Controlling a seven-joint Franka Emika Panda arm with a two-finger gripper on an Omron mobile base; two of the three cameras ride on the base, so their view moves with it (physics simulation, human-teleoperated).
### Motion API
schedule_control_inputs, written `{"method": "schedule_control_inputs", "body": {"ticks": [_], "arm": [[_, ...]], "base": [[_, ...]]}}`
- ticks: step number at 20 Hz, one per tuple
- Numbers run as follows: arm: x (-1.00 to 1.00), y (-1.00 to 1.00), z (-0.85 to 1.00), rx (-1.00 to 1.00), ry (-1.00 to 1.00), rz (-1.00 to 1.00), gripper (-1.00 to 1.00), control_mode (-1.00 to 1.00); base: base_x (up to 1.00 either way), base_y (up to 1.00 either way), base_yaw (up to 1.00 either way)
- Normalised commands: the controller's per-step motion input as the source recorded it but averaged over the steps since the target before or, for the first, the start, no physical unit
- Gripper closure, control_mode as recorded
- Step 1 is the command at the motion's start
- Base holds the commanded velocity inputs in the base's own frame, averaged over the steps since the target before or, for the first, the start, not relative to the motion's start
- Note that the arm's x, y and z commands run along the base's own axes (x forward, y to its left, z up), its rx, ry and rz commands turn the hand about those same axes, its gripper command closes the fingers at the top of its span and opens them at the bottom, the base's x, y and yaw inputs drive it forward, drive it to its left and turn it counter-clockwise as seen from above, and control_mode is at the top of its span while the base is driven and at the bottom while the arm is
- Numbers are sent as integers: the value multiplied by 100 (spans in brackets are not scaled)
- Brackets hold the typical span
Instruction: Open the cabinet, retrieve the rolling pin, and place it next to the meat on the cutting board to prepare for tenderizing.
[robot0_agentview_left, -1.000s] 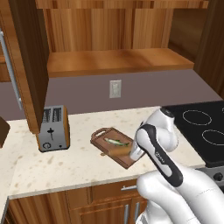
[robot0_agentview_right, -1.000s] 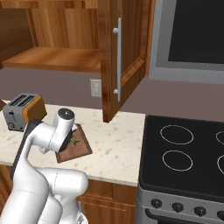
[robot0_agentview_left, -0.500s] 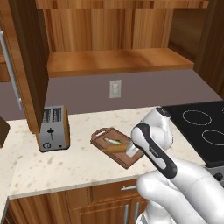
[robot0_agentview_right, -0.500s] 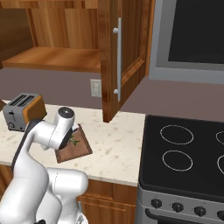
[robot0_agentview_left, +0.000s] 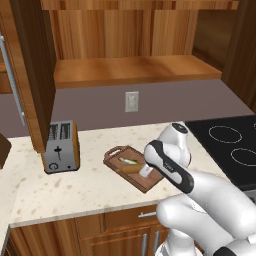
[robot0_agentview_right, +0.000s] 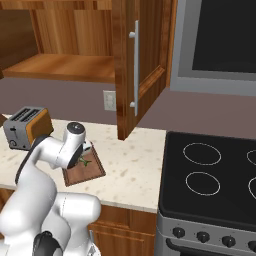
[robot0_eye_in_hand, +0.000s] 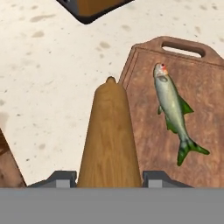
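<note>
The big reddish-brown wooden cabinet (robot0_agentview_right: 131, 70) stands open, with a long shiny bar handle and a paler wood shelf inside. Below it runs a pale speckled stone counter (robot0_agentview_left: 90, 185). On it lies the flat dark brown cutting board (robot0_eye_in_hand: 199, 100), a rectangle with a loop handle at one end. The smooth tan rolling pin (robot0_eye_in_hand: 109, 140), round and long, is pinched between the gripper (robot0_eye_in_hand: 109, 179) fingers, along the board's edge; I cannot tell if it touches down. The small shiny fish-shaped meat (robot0_eye_in_hand: 173, 111) lies on the board just beside it.
</note>
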Motion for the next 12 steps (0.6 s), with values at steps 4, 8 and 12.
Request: {"method": "schedule_control_inputs", "body": {"ticks": [4, 8, 12], "arm": [[15, 1, -28, 0, 0, -8, 100, -100], [12, 0, -30, 0, 0, -7, 100, -100], [13, 0, -27, 0, 0, -8, 100, -100]], "base": [[0, 0, 0], [0, 0, 0], [0, 0, 0]]}}
